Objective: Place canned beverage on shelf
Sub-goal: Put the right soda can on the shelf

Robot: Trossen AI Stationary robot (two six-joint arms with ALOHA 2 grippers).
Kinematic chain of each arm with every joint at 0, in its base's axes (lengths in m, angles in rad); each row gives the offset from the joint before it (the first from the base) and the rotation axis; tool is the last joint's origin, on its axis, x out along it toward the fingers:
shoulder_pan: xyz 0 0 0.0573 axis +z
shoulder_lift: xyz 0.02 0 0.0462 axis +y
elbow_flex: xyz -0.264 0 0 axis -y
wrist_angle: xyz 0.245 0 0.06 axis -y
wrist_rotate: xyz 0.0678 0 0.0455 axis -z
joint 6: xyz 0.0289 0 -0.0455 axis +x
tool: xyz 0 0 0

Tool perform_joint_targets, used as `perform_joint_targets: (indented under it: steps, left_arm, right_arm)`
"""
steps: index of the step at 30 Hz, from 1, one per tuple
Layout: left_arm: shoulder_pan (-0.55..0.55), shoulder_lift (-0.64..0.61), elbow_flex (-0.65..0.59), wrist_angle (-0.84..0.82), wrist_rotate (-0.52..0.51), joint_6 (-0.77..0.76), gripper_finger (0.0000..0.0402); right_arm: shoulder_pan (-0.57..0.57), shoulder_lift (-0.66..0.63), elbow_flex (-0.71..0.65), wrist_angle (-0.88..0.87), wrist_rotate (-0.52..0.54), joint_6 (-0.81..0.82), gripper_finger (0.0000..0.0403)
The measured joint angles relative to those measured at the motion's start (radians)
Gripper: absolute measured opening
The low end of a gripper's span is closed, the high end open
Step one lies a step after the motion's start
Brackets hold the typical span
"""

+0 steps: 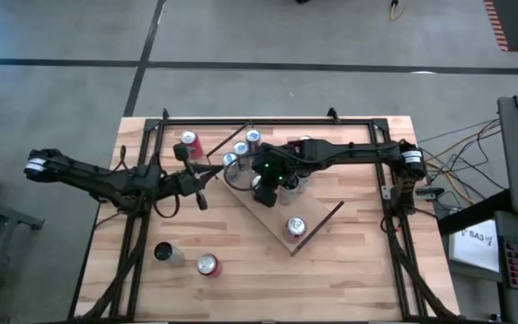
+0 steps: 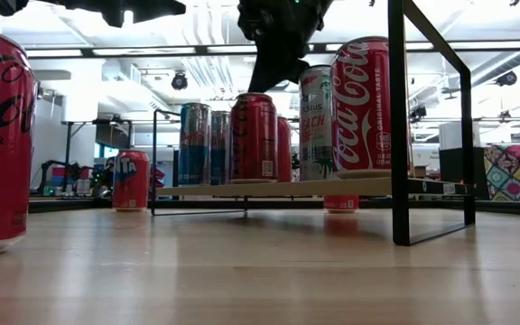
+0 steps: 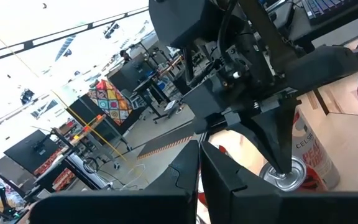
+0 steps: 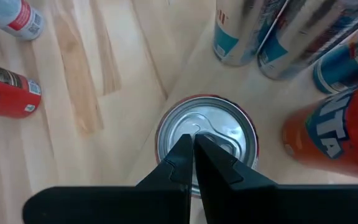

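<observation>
Already the shelf (image 1: pixel 317 223) carries most of the cans, so the job looks well advanced but not finished. Working left to right with the shelf as landmark: well off its near-left side, on the bare table (image 1: pixel 358 270), stand a dark-topped can (image 1: pixel 164 253) and a red can (image 1: pixel 207 265), both apparently yet to be placed. A third loose can (image 1: pixel 188 141) stands beyond the shelf's left corner. The left gripper (image 1: pixel 201 192) hangs just left of the shelf, fingers clenched together on nothing. On the shelf itself a cluster of cans (image 1: pixel 241 148) crowds the far-left end, and the right gripper (image 4: pixel 192 158) hovers directly above one can there (image 4: pixel 207 138), fingers pressed shut and holding nothing. Toward the shelf's near end one red can (image 1: pixel 295 227) stands alone, with free board around it.
</observation>
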Motion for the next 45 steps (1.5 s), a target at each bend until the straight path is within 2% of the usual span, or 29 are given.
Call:
perform_joint_targets:
  steps: [10,14,25,35,41,45]
  left_arm:
    - [0.0,0.001,0.0,0.0,0.0,0.0,0.0]
    - [0.0,0.001,0.0,0.0,0.0,0.002,0.0]
    - [0.0,0.001,0.0,-0.003,0.0,0.003,0.0]
    - [0.0,0.002,0.0,-0.016,0.0,0.003,0.0]
    - [0.0,0.002,0.0,-0.016,0.0,0.003,0.0]
    - [0.0,0.002,0.0,-0.016,0.0,0.004,0.0]
  right_arm:
    - [-0.009,0.0,0.001,-0.003,0.004,-0.003,0.0009]
    - [-0.014,0.0,0.001,-0.004,0.054,-0.009,0.0009]
    - [-0.033,0.0,0.003,-0.01,0.055,0.015,0.0009]
    - [-0.033,0.003,0.145,-0.025,0.056,-0.019,0.0009]
    - [-0.033,0.065,0.205,-0.028,0.055,-0.057,0.0009]
    - [-0.033,0.117,0.255,-0.107,0.054,-0.067,0.0009]
